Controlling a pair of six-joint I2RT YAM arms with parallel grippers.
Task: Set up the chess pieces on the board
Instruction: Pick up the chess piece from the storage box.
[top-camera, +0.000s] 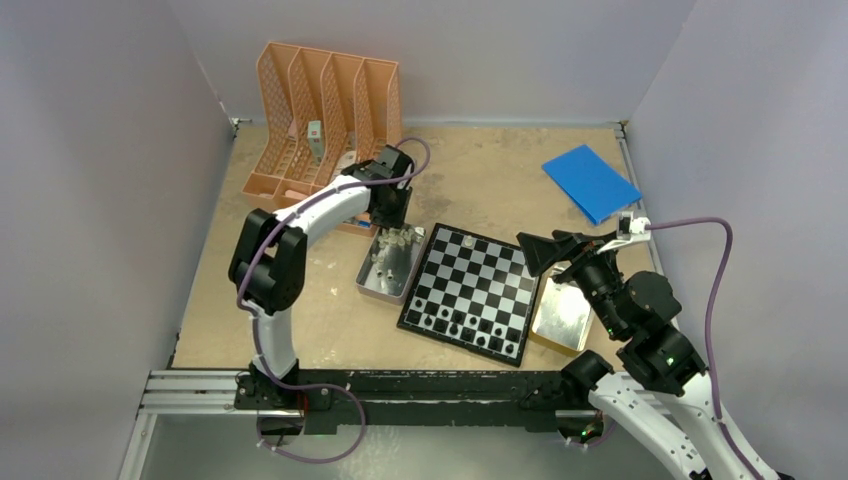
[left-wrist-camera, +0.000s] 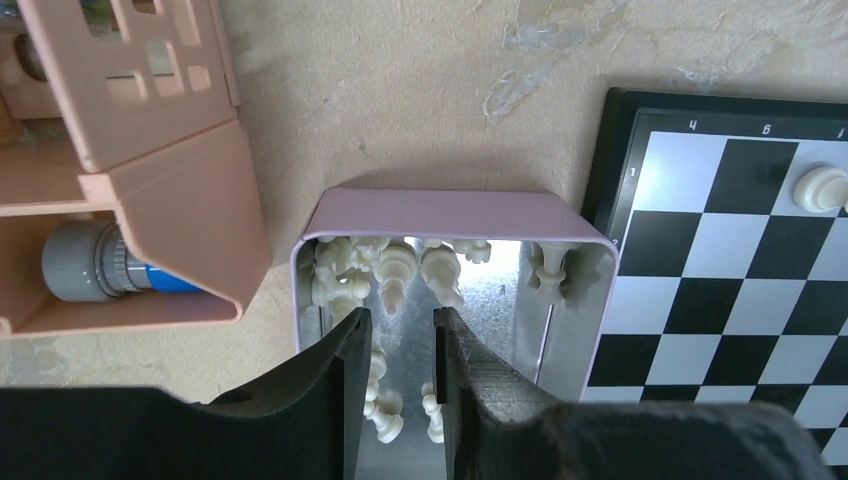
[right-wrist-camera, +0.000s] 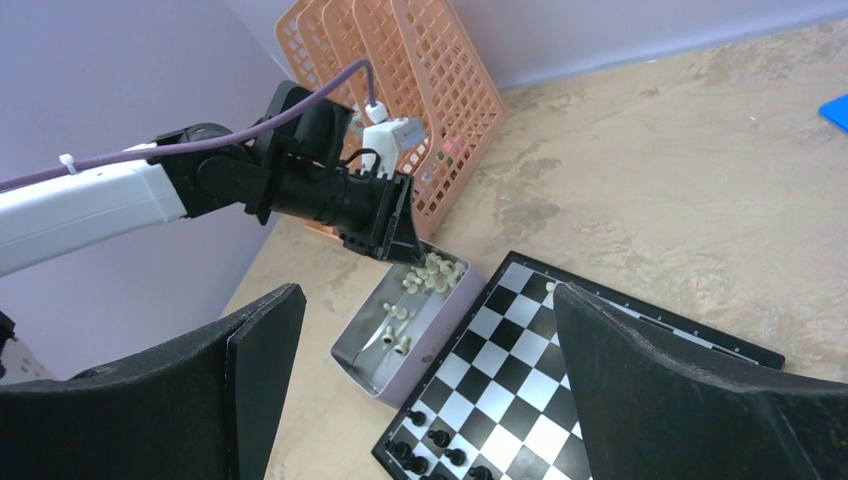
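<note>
Several black pieces (top-camera: 455, 322) stand on the nearest ranks of the board (top-camera: 480, 280). My right end effector (right-wrist-camera: 425, 300) hangs by the board's right edge, jaws wide apart and empty. Farther out, my left end effector (left-wrist-camera: 398, 318) hovers over the tin (left-wrist-camera: 440, 212) just beside the board's left edge, jaws narrowly apart with nothing seen between them. Step in hand, by my judgement: fetching one of the white pieces (left-wrist-camera: 395, 265). Next move: straddle a single piece, close, and carry it to the far rank near the lone white piece (left-wrist-camera: 820, 188).
</note>
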